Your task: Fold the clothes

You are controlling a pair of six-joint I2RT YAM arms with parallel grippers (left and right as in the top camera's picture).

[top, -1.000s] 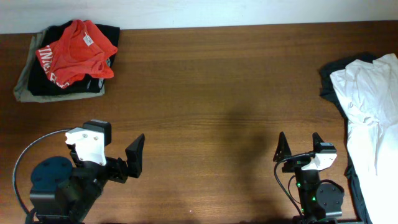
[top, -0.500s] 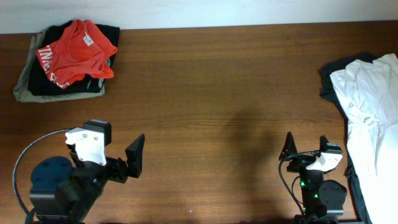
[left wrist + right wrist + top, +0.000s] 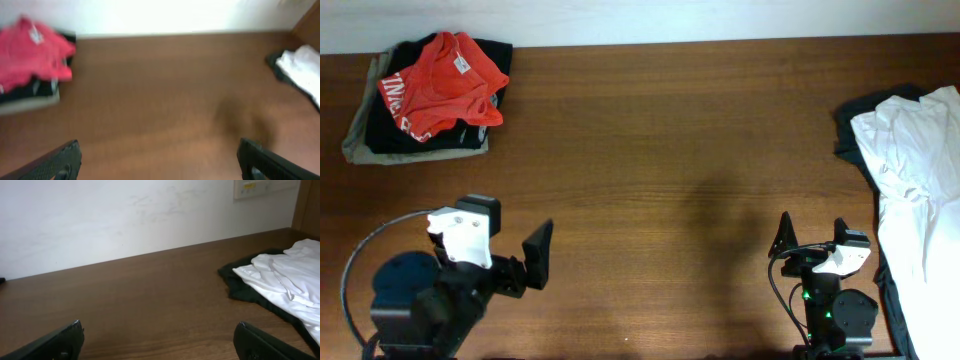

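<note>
The red-orange T-shirt point(image 3: 440, 85) with white lettering lies bunched on top of a stack of dark and olive clothes point(image 3: 380, 140) at the table's far left; it also shows in the left wrist view point(image 3: 30, 55). A white garment point(image 3: 915, 170) lies over a dark one point(image 3: 845, 130) at the right edge, and shows in the right wrist view point(image 3: 285, 275). My left gripper point(image 3: 510, 262) point(image 3: 159, 150) is open and empty near the front left. My right gripper point(image 3: 810, 238) point(image 3: 159, 330) is open and empty near the front right, just left of the white garment.
The brown wooden table point(image 3: 660, 150) lies between the two piles. A white wall point(image 3: 125, 215) runs along its far edge. A black cable point(image 3: 360, 260) loops beside the left arm's base.
The right arm has moved a little to the right. The left arm has shifted slightly toward the front. The clothes have not moved.
</note>
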